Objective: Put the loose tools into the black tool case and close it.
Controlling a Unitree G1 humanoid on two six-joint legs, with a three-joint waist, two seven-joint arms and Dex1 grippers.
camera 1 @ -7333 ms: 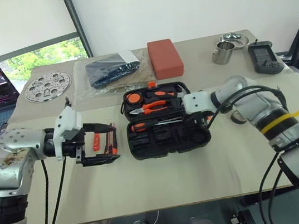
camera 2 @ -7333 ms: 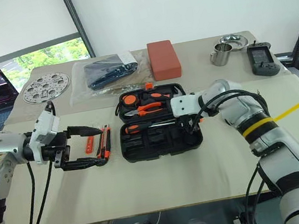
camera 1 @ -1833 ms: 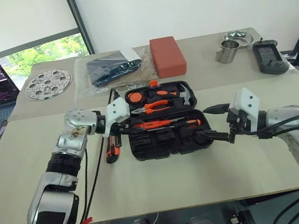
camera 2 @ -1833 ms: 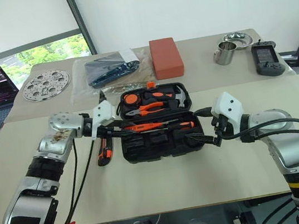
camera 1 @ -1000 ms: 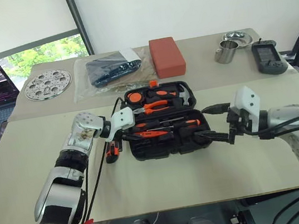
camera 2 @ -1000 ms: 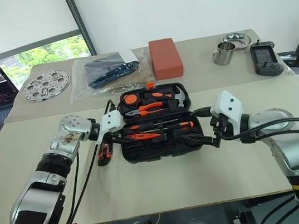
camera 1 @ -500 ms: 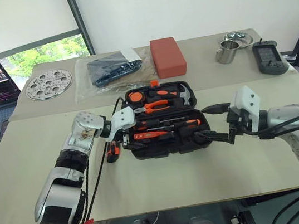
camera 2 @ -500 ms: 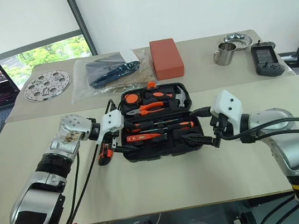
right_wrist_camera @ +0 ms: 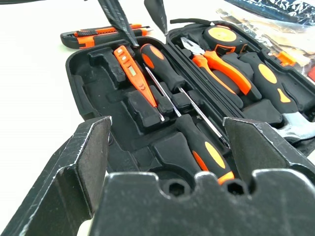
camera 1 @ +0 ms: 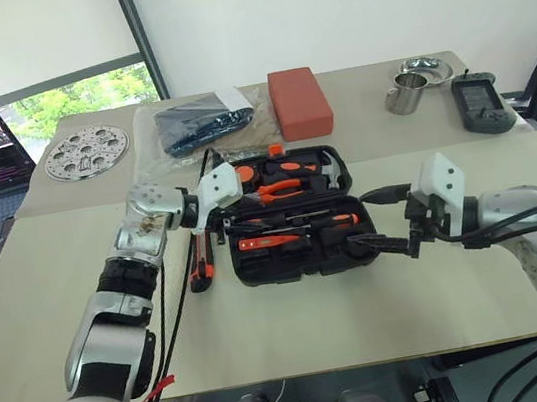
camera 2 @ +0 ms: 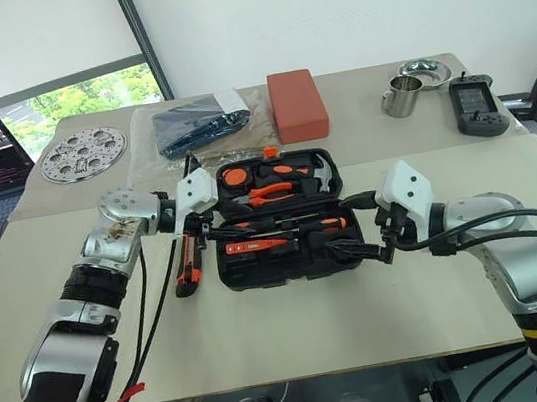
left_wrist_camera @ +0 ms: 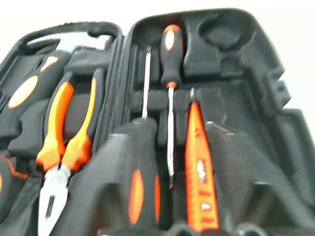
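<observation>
1. Tool case (camera 1: 296, 247) lies open on the table (camera 1: 267, 323), its long axis running left to right, with the lid half on the far side and the orange latch (camera 1: 272, 150) at the far edge.
2. Two screwdrivers (camera 1: 337, 220) lie in the near half, lengthwise along the case, one with its handle toward the right and the other (right_wrist_camera: 160, 63) with its handle toward the left.
3. Slim tester screwdriver (camera 1: 267, 243) lies just in front of them, parallel, its tip toward the right.
4. Utility knife (camera 1: 201, 267) lies on the table just left of the case, its long axis running near to far; its far end is hidden under the left gripper.
5. Pliers (camera 1: 282, 189) and a hammer (camera 1: 328, 162) sit in the lid half.
6. Left gripper (camera 1: 224, 225) hangs over the left end of the case; its fingers hold nothing, but how far apart they stand is hard to make out.
7. Right gripper (camera 1: 367, 219) sits at the right end of the case, fingers (right_wrist_camera: 83, 162) spread wide and empty.
8. Tape roll sits at the left end of the lid half.
</observation>
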